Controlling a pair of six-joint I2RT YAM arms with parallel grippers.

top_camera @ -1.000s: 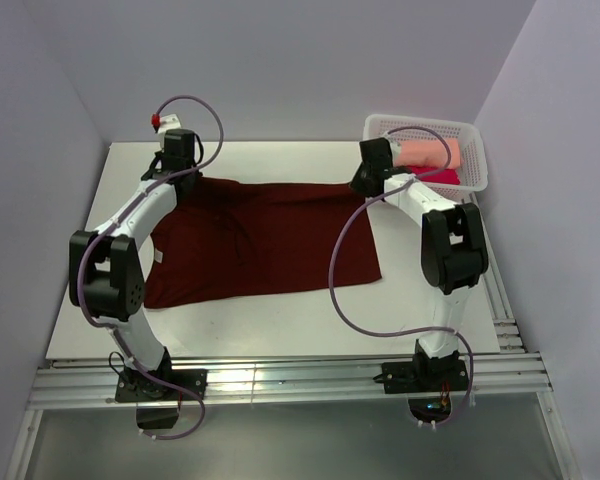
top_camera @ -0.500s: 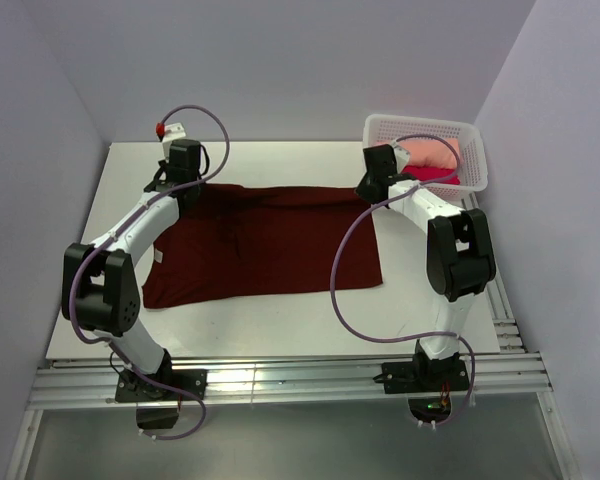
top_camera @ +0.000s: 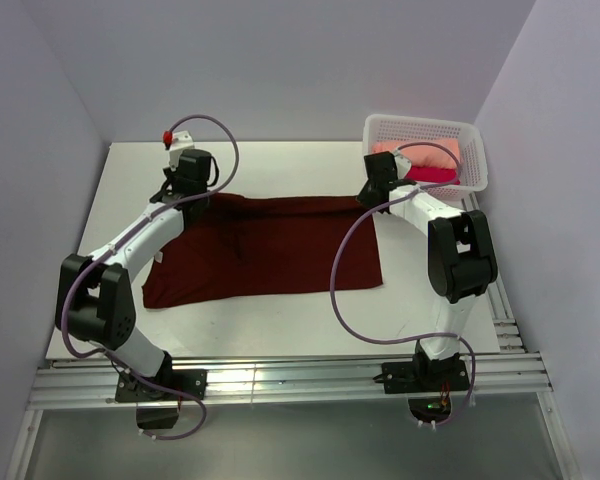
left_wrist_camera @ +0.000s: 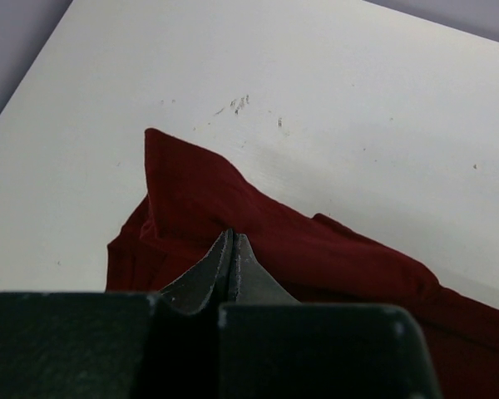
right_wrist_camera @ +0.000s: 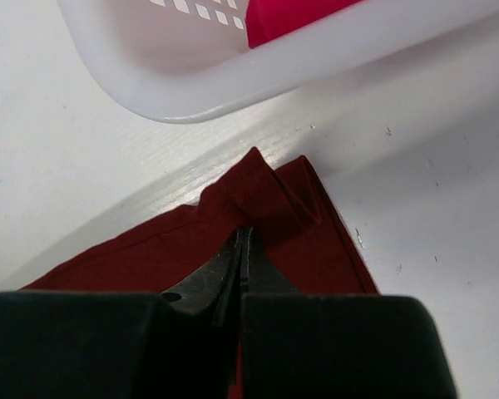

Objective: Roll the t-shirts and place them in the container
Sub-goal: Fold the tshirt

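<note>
Step in hand: far-edge fold, my read (first turn of the roll, pulled toward the arm bases).
Maroon t-shirt [top_camera: 260, 250]: spread flat on the table [top_camera: 280, 325], long side left to right, far edge bunched up at both far corners.
Left gripper [left_wrist_camera: 233, 239]: jaws closed tight, pinching a raised peak of maroon cloth at the far-left corner.
Right gripper [right_wrist_camera: 244, 237]: jaws closed tight on a small tented fold at the far-right corner, just beside the basket [right_wrist_camera: 233, 83].
Other shirts: peach shirt [top_camera: 425, 155] and crimson shirt [top_camera: 438, 176] lying in the basket, not in play.
How to do it well: lift both corners only a little, move both arms at the same pace and height so the edge stays straight and taut between them.
Fold line: lay the edge down parallel to the near hem; a skewed first turn likely makes a cone-shaped roll.
Risk: thin pinch could slip (both grips look shallow); right arm close to the basket wall, so draw away from it.
Release: only once the edge is flat on the cloth.
</note>
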